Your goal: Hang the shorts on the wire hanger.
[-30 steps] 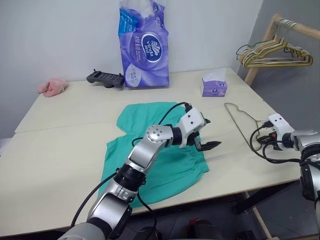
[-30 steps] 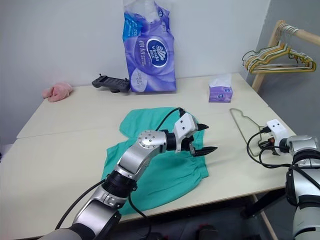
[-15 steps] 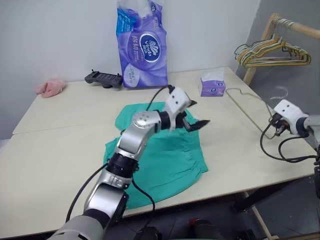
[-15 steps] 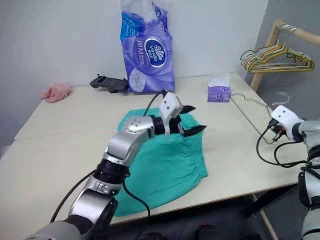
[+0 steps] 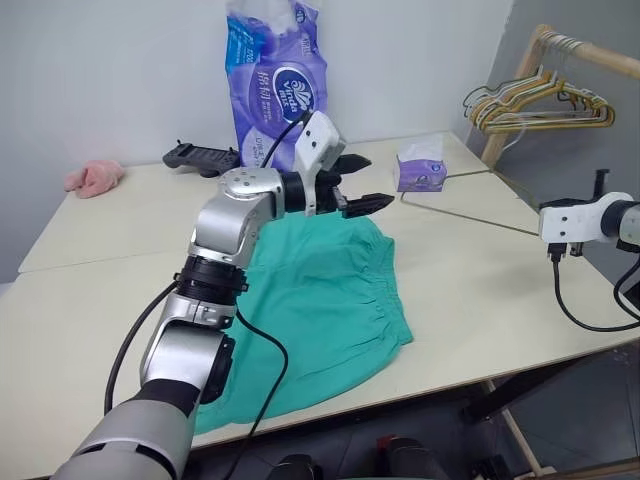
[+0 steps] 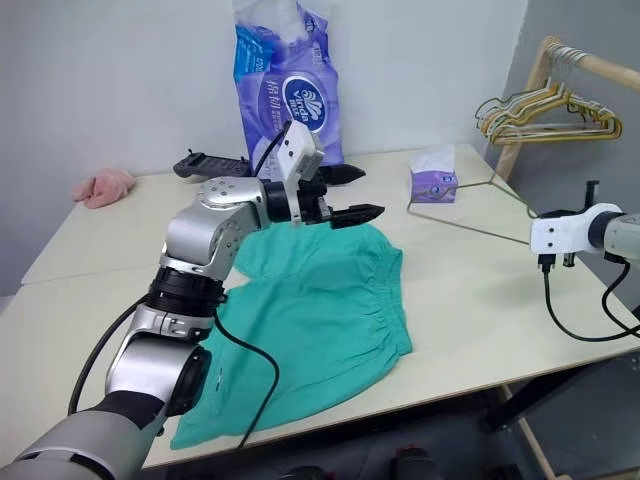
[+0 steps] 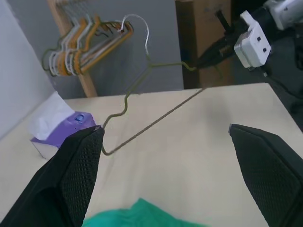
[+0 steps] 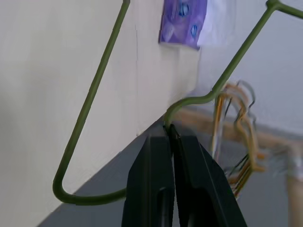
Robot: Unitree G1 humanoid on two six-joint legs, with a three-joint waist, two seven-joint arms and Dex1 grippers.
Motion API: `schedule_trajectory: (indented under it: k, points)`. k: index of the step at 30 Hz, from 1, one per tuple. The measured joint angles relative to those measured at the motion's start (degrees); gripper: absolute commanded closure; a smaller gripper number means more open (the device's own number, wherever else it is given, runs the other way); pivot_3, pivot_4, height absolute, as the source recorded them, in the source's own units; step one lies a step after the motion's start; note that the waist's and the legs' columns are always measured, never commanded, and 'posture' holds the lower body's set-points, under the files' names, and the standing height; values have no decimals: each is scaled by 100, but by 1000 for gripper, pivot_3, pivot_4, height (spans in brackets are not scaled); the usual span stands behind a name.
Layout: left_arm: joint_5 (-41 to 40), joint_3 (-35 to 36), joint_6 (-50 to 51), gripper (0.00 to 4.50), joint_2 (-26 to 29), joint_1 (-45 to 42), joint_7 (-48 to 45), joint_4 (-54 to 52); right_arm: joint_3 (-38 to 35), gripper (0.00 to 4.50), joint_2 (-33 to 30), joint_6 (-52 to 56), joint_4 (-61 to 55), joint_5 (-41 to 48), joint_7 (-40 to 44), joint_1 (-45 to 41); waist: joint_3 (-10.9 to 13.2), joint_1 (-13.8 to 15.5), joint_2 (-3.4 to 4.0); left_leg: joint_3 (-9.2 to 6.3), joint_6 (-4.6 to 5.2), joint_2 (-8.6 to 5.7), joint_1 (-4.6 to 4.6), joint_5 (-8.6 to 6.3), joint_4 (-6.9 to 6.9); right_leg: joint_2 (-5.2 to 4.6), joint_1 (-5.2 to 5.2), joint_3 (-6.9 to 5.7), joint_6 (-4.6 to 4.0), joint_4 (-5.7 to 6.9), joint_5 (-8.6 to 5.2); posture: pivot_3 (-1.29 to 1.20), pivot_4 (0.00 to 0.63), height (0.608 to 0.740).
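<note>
- Tissue box (image 5: 421,168) is showing white tissue at its top.
- Teal shorts (image 5: 320,300) are lying flat on the counter (image 5: 480,290).
- Right claw (image 8: 171,142) is clenching the olive wire hanger (image 7: 156,124), which is tilting above the counter.
- Left claw (image 5: 358,183) is gaping, hovering over the shorts.

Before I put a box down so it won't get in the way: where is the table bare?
Bare: the near right corner of the table beside the shorts, and the left side between them and the pink cloth. Crowded: the back edge, with tissue pack, black controller and tissue box.
</note>
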Motion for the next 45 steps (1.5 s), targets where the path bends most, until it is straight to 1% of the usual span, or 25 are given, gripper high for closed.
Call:
schedule_trajectory:
  k: [6,9,13,17,21,30,34,37,41,45]
  points:
    - [101,-32,-355,0,296,-91,-581,681,113,4473,-3,-625,-357,-334,-382,7,0,-27,0,2,0,-2,-4,0,0,-1,-6,5,0,-2,0,-138,11,740]
    - [155,-68,-420,0,474,-122,-970,1035,101,4473,1,-941,-576,-322,-469,-122,0,-82,0,3,0,-2,-6,0,-3,0,-12,8,0,0,0,-141,10,740]
    - [381,-239,-830,0,362,-132,-1170,1455,78,4473,67,-1211,-954,6,-262,-273,0,-126,0,4,0,-2,-7,0,-2,0,-11,9,0,-5,0,-161,8,740]
    - [568,-403,-1078,0,216,-156,-1314,1758,77,4473,250,-1241,-1484,369,93,-274,0,-171,0,4,1,-1,-10,-1,-3,0,-15,11,0,-3,0,-172,10,740]
    - [748,-443,-1254,0,175,-238,-1425,2103,75,4473,272,-1232,-1860,645,438,-371,0,-197,0,4,1,-2,-12,-1,-2,0,-19,11,0,-1,0,-184,11,740]
    - [1025,-686,-1377,0,162,-259,-1919,2170,75,4473,392,-1280,-1901,611,592,-674,0,-285,0,4,2,-1,-14,-1,-6,0,-24,13,2,1,-1,-184,12,740]
    - [1132,-767,-1440,0,165,-259,-1973,2155,75,4473,426,-1344,-1878,498,591,-835,0,-308,0,11,2,0,-16,-2,-7,1,-35,23,3,9,-2,-179,9,740]
    - [1233,-789,-1513,628,190,-259,-2036,2157,75,4500,472,-1354,-1863,460,589,-839,0,-308,0,27,2,-1,-20,-2,-7,1,-47,37,3,16,-2,-177,9,740]
    - [1364,-791,-1651,1899,230,-259,-1998,2184,75,4500,505,-1358,-1795,446,586,-855,0,-309,0,40,4,0,-19,-2,-8,1,-51,47,3,19,-2,-170,5,740]
    - [1393,-791,-1679,3041,255,-259,-1987,2192,76,4500,509,-1355,-1762,431,588,-856,0,-309,0,52,6,0,-18,-4,-8,1,-54,56,4,21,-2,-161,0,740]
